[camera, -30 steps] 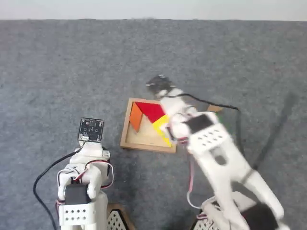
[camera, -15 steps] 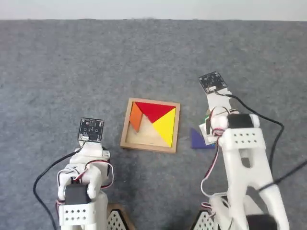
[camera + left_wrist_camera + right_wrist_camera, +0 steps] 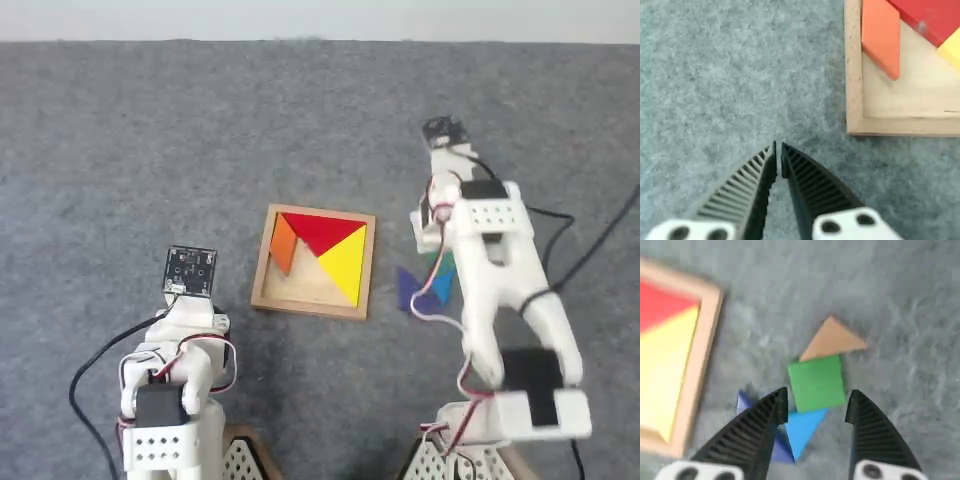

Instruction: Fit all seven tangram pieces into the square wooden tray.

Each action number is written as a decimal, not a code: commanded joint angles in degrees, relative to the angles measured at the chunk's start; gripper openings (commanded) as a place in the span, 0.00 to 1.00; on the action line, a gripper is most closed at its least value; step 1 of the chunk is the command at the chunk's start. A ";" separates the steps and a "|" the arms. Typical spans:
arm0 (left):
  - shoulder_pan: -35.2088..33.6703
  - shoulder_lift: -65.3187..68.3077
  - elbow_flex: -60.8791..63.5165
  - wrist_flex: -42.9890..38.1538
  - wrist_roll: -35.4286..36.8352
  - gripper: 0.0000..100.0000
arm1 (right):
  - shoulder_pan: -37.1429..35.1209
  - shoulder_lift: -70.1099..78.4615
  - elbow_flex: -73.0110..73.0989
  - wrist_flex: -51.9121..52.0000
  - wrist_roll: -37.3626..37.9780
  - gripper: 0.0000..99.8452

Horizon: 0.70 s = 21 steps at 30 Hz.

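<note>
high view: right arm (image 3: pixel 490 262) has swung off the tray (image 3: pixel 262 262), yellow triangle (image 3: pixel 345 262) left seated; right end effector (image 3: pixel 817 392) gapes wide, empty, over the green square (image 3: pixel 816 377). left end effector (image 3: pixel 778 147) pinched closed.

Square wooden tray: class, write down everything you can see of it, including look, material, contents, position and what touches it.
The square wooden tray is pale wood with a raised rim and a flat floor. It lies flat on the grey carpet between the two arms. Inside it, a red triangle sits along the far side, a yellow triangle against the right side and an orange piece at the left. The near-left part of the floor is bare.
</note>
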 commanded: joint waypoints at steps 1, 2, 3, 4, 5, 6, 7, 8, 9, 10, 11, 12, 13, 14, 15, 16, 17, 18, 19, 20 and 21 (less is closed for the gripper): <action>0.35 -0.97 -0.57 0.18 -0.09 0.02 | 1.45 4.35 -8.62 -1.10 -9.23 0.20; 0.35 -0.97 -0.57 0.18 -0.09 0.02 | 1.63 6.02 -9.93 -1.10 -12.31 0.20; 0.35 -0.97 -0.57 0.18 -0.09 0.02 | 1.80 7.69 -11.16 -1.10 -15.21 0.20; 0.35 -0.97 -0.57 0.18 -0.09 0.02 | 1.89 9.36 -12.31 -1.10 -17.58 0.20; 0.35 -0.97 -0.57 0.18 -0.09 0.02 | 1.89 10.95 -13.45 -1.10 -19.96 0.20; 0.35 -0.97 -0.57 0.18 -0.09 0.02 | 1.98 12.53 -14.51 -1.10 -22.07 0.20; 0.35 -0.97 -0.57 0.18 -0.09 0.02 | 2.07 14.02 -15.47 -1.10 -24.00 0.20; 0.35 -0.97 -0.57 0.18 -0.09 0.02 | 2.07 15.34 -16.44 -1.01 -25.58 0.20; 0.35 -0.97 -0.57 0.18 -0.09 0.02 | 2.07 16.48 -17.32 -0.75 -26.99 0.20; 0.35 -0.97 -0.57 0.18 -0.09 0.02 | 1.98 17.54 -18.11 -0.75 -27.87 0.20; 0.35 -0.97 -0.57 0.18 -0.09 0.02 | 1.80 18.51 -18.90 -0.75 -28.13 0.20; 0.35 -0.97 -0.57 0.18 -0.09 0.02 | 1.71 19.47 -19.69 -0.75 -28.31 0.20; 0.35 -0.97 -0.57 0.18 -0.09 0.02 | 1.71 20.35 -20.57 -0.75 -28.40 0.20; 0.35 -0.97 -0.57 0.18 -0.09 0.02 | 1.80 21.05 -21.27 -0.66 -28.40 0.20; 0.35 -0.97 -0.57 0.18 -0.09 0.02 | 1.89 21.76 -21.98 -0.66 -28.40 0.20; 0.35 -0.97 -0.57 0.18 -0.09 0.02 | 1.98 22.37 -22.59 -0.66 -28.40 0.20; 0.35 -0.97 -0.57 0.18 -0.09 0.02 | 2.15 22.90 -22.95 -0.66 -28.40 0.20; 0.35 -0.97 -0.57 0.18 -0.09 0.02 | 2.42 23.25 -23.03 -0.66 -28.31 0.20; 0.35 -0.97 -0.57 0.18 -0.09 0.02 | 2.51 23.60 -23.03 -0.66 -28.31 0.20; 0.35 -0.97 -0.57 0.18 -0.09 0.02 | 2.51 23.87 -23.03 -0.66 -28.31 0.20; 0.35 -0.97 -0.57 0.18 -0.09 0.02 | 2.59 24.04 -23.03 -0.66 -28.31 0.20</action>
